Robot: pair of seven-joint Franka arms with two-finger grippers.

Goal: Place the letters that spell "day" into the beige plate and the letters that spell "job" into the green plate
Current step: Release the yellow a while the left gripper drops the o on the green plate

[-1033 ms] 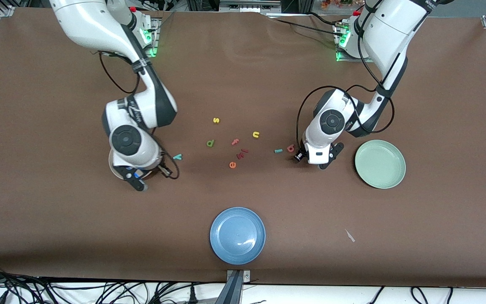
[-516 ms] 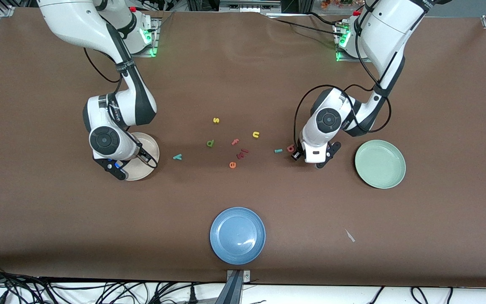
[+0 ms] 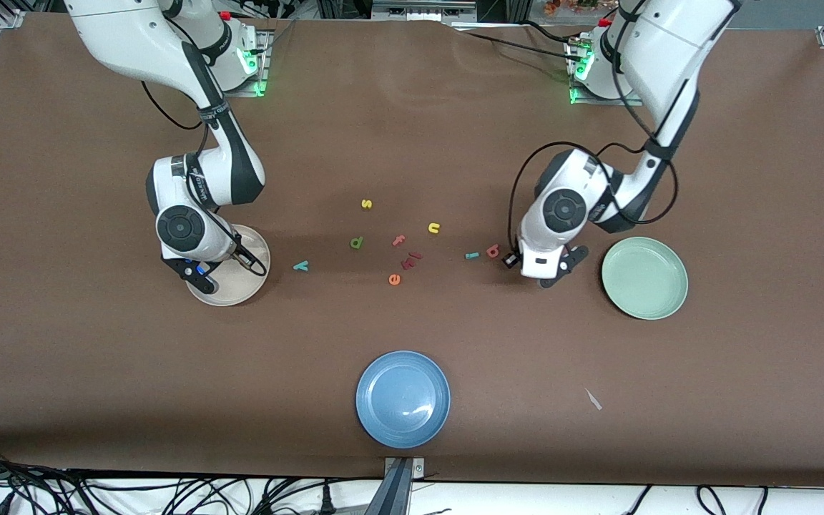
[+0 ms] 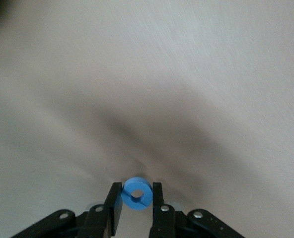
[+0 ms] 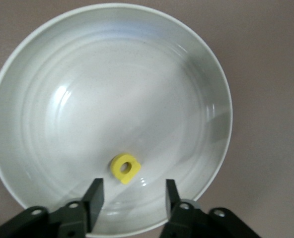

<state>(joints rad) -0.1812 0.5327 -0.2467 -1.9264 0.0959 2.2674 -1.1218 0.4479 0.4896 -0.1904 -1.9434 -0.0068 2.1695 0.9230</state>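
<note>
Right gripper over the beige plate, jaws parted, empty; yellow a lies flat in the plate. Left gripper, jaws closed on blue ring-shaped o, above the bench.

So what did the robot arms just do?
The right tool moved over the beige plate toward its own end of the table and opened, dropping the yellow a in. The left tool closed on the blue o. The loose letters, green plate and blue plate stayed put.
</note>
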